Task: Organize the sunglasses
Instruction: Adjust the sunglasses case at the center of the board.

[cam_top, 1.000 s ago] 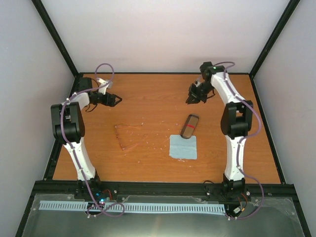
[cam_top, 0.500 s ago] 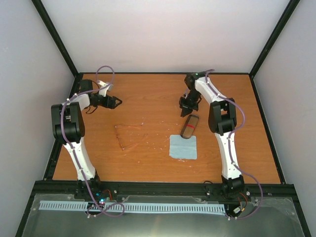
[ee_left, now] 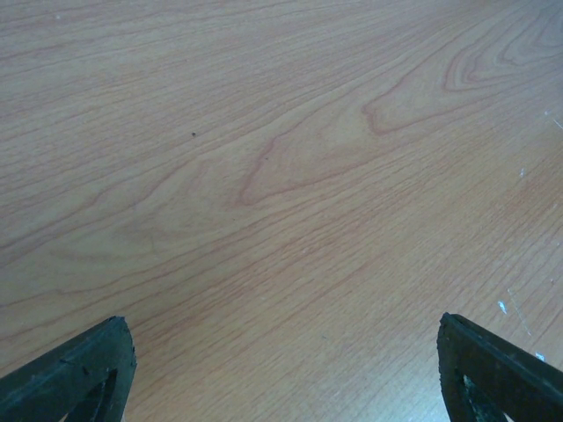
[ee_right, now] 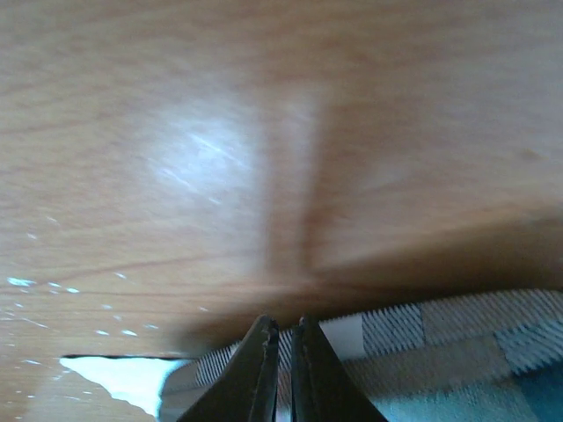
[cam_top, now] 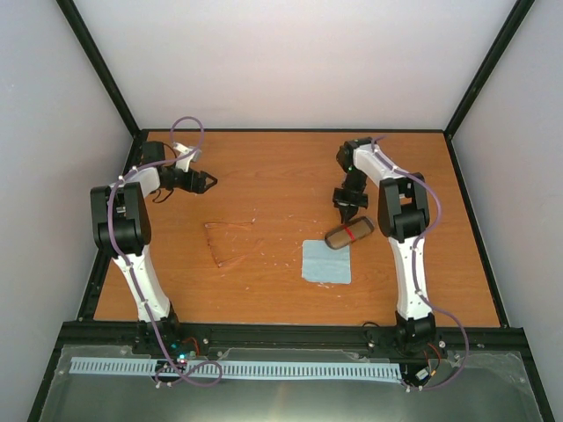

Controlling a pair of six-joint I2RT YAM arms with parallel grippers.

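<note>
judging from the bottom of the top view upward, little of the organizing looks done. nearest the arm bases, right of centre, the light blue-grey cloth [cam_top: 325,262] lies flat on the wooden table [cam_top: 264,167]. left of it, at centre-left, the sunglasses [cam_top: 230,243] lie loose on the wood as thin amber lines, seemingly unfolded, faint against the grain and well apart from both grippers. slightly higher and to the right, the striped glasses case [cam_top: 349,234] lies slanted, its lower-left end at or over the cloth's upper right corner; whether it is open or closed is too small to tell. just above it the right gripper [cam_top: 346,207] points down with its fingers [ee_right: 264,369] pressed together and nothing between them. the right wrist view shows their tips at the case's striped edge, though whether they touch it cannot be told. farthest back, at upper left, the left gripper [cam_top: 207,182] hangs with its jaws spread wide over bare wood, holding nothing. by my reading the glasses have not yet been picked up, folded or put in the case, so nearly all of the task is left.
</note>
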